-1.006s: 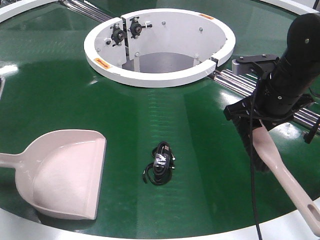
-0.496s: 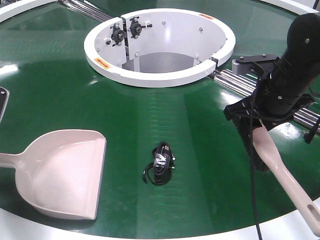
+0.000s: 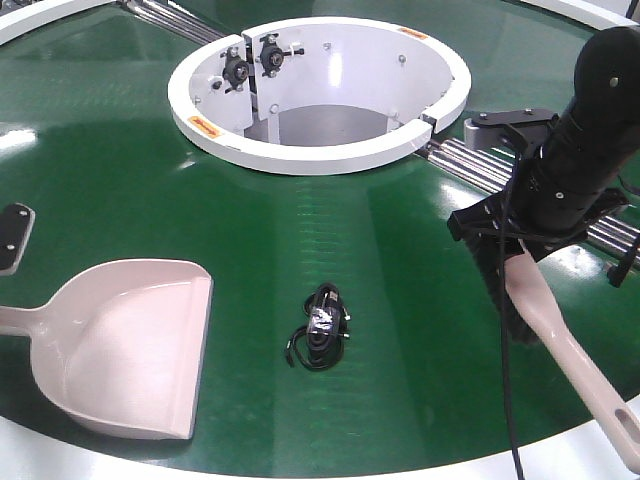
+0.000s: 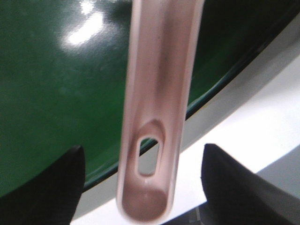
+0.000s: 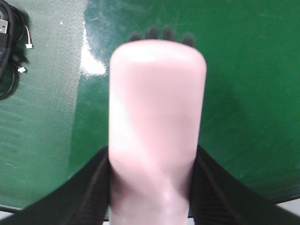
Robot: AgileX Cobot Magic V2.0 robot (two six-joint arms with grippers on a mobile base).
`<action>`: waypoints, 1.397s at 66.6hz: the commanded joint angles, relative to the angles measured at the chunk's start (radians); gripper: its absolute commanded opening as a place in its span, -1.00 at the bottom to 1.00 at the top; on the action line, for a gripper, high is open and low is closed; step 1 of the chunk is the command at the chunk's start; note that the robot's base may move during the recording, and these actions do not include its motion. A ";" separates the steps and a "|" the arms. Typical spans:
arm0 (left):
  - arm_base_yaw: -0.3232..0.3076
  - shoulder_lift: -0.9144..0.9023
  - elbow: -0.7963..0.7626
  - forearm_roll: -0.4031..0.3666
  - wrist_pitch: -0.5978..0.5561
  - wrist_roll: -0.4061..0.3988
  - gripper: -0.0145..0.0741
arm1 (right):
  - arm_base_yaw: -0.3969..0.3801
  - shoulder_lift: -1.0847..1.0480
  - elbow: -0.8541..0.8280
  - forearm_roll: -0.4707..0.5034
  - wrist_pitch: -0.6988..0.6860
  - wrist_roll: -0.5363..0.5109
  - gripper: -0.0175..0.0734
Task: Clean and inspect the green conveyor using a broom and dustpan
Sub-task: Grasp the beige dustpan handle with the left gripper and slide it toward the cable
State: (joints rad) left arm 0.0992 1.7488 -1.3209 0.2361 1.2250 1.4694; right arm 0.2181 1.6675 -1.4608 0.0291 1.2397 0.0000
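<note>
My right end effector point(image 5: 152, 164) is closed on the broom point(image 3: 570, 355). In the right wrist view both black fingers point(image 5: 93, 187) press against the sides of the pink-beige body, and the dark bristle tips show beyond its far end. In the front view the broom stands tilted at the right side of the green conveyor point(image 3: 120, 170), with the head down at the belt and the slotted handle end over the white rim near me. I cannot tell if the bristles touch the belt.

My left end effector point(image 4: 143, 154) is wide open. The handle of the dustpan point(image 3: 130, 350) runs between its two fingers point(image 4: 51, 187), and neither finger touches it. The handle end with the hole lies over the white rim.

The dustpan lies flat on the belt at the front left, its open mouth toward the right. A black cable bundle point(image 3: 318, 328) lies on the belt between dustpan and broom, apart from both. Behind it is the white ring opening point(image 3: 320, 150), with metal rollers point(image 3: 480, 165) beside it.
</note>
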 commanded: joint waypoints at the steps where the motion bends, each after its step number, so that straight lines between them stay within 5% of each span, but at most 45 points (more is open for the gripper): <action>1: 0.001 -0.013 -0.029 0.027 0.025 -0.008 0.43 | -0.003 -0.045 -0.025 -0.002 0.050 0.000 -0.62; 30: 0.012 0.010 -0.029 0.084 0.035 -0.034 0.21 | -0.003 -0.045 -0.025 -0.002 0.050 0.000 -0.62; 55: 0.005 -0.018 -0.029 0.001 0.035 -0.080 -0.69 | -0.003 -0.045 -0.025 -0.002 0.050 0.000 -0.62; 93: -0.149 -0.088 -0.031 0.027 0.035 -0.137 -0.69 | -0.003 -0.045 -0.025 -0.002 0.050 0.000 -0.62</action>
State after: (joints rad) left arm -0.0157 1.7046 -1.3209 0.2972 1.2242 1.3627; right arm 0.2181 1.6675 -1.4608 0.0291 1.2397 0.0000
